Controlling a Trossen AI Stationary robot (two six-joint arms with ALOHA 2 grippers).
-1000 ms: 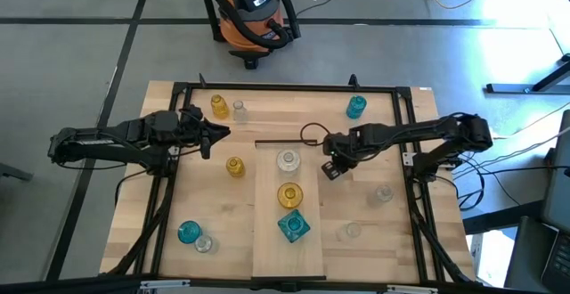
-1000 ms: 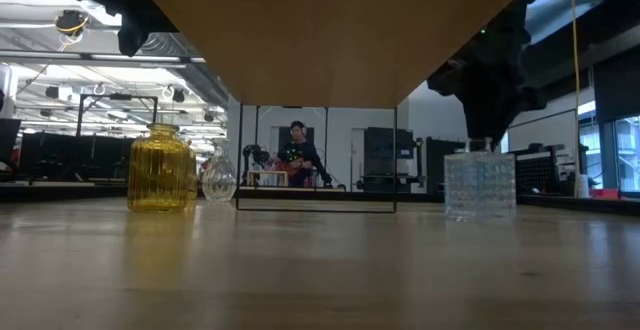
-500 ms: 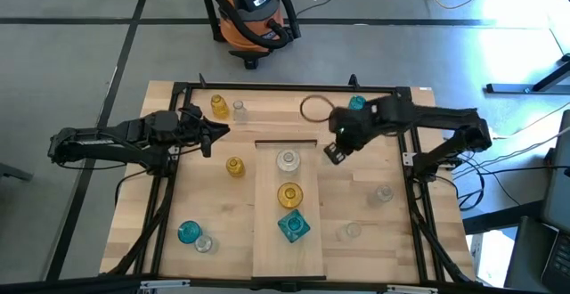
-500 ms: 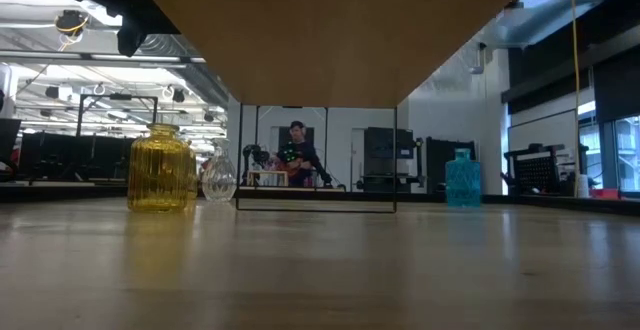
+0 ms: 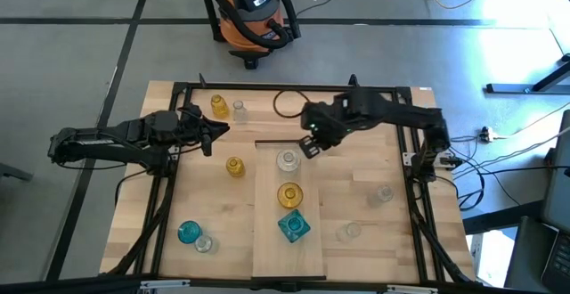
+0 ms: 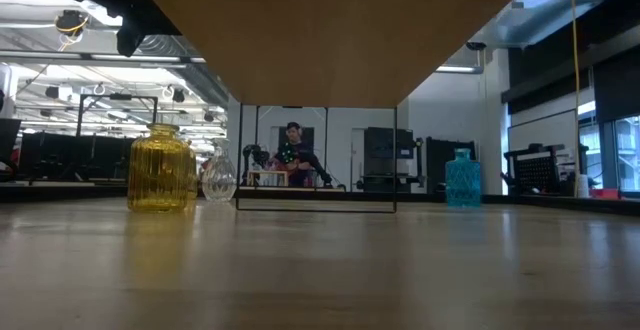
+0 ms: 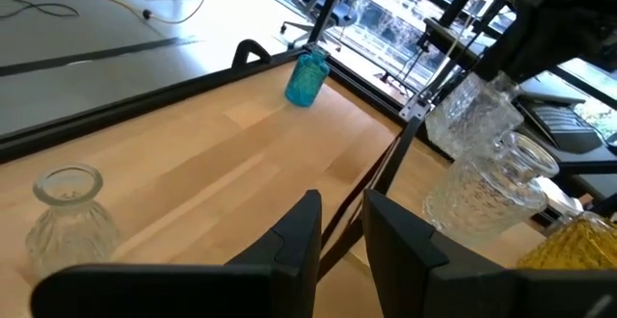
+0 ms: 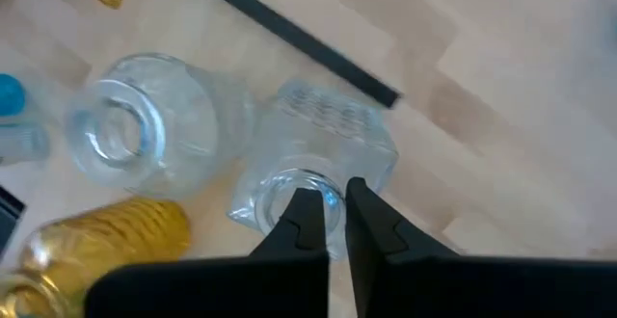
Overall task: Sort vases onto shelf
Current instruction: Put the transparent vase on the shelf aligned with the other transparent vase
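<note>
Right gripper (image 8: pixel 329 224) clenched on rim of clear square vase (image 8: pixel 333 154), above shelf (image 5: pixel 287 249) beside round clear vase (image 8: pixel 145 130); left gripper's (image 5: pixel 211 136) state unclear.

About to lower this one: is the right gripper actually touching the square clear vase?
Touching. In the right wrist view, the right gripper has its dark fingers shut on the rim of the square clear vase, pinching the glass mouth, no gap.

left end effector (image 5: pixel 216 134): nearly closed, idle | right end effector (image 5: pixel 309 146): clamped, raised mid-table
</note>
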